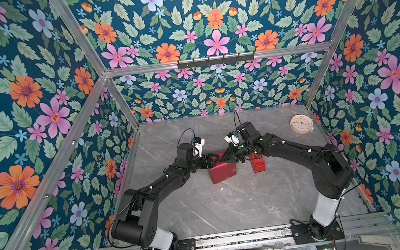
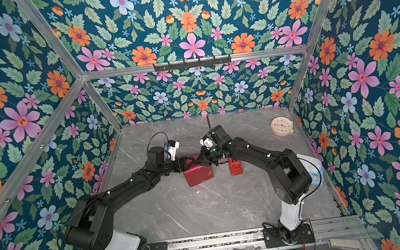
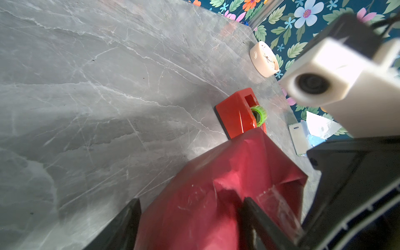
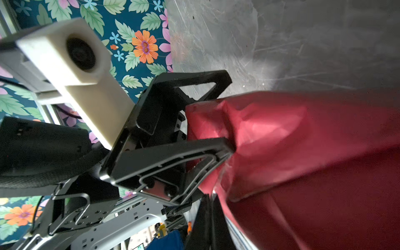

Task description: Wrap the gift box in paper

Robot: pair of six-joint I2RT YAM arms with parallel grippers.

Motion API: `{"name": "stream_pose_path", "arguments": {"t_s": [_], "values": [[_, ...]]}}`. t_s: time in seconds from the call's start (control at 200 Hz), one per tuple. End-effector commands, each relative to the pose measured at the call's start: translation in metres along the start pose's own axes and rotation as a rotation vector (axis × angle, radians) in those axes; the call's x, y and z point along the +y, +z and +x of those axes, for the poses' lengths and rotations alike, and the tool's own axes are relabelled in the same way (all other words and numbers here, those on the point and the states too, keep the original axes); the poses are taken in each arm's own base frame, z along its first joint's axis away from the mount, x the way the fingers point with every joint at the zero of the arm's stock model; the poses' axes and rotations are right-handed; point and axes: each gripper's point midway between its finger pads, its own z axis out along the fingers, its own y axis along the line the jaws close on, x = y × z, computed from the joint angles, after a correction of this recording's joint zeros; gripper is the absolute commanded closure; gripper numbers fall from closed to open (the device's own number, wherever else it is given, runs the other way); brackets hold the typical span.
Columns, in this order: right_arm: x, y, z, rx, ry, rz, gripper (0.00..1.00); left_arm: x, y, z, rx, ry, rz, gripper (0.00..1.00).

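Two grippers, we see, meet over the grey marbled surface (image 1: 229,205), floral walls (image 1: 22,100) all round: left gripper (image 1: 215,159) wide astride the mid-surface paper (image 1: 223,173), right gripper (image 1: 223,157) pinched shut against it, dispenser (image 1: 258,164) beside.

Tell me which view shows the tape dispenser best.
Left wrist view: the tape dispenser sits on the table, red body and green roll core clear, only one end behind the paper. In both top views the tape dispenser is small and partly under the right arm. Right wrist view misses it.
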Motion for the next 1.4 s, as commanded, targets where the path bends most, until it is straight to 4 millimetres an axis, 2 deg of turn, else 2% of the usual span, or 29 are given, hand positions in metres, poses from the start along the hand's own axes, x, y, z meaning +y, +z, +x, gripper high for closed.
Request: {"name": "stream_pose_path", "arguments": {"t_s": [0.0,0.3,0.53,0.81,1.005,1.195,1.395], "values": [[0.005,-0.001,0.003,0.033,0.080,-0.031,1.00,0.027,-0.001,0.035,0.118,-0.047,-0.119,0.25],[-0.003,-0.008,-0.003,0.037,0.174,-0.016,1.00,0.025,-0.001,0.033,0.111,-0.047,-0.114,0.25],[0.004,-0.008,-0.005,0.046,0.133,-0.023,1.00,0.024,-0.001,0.033,0.111,-0.048,-0.111,0.25],[-0.005,-0.001,-0.010,0.050,0.116,0.002,1.00,0.025,-0.001,0.034,0.113,-0.049,-0.111,0.25],[-0.019,0.003,-0.012,0.041,0.121,0.029,1.00,0.024,0.000,0.033,0.112,-0.050,-0.109,0.25],[-0.039,0.006,-0.005,0.048,0.147,0.065,1.00,0.021,-0.002,0.030,0.100,-0.050,-0.098,0.25],[-0.056,0.009,0.003,0.061,0.171,0.093,1.00,0.010,-0.005,0.015,0.042,-0.053,-0.056,0.23]]}}
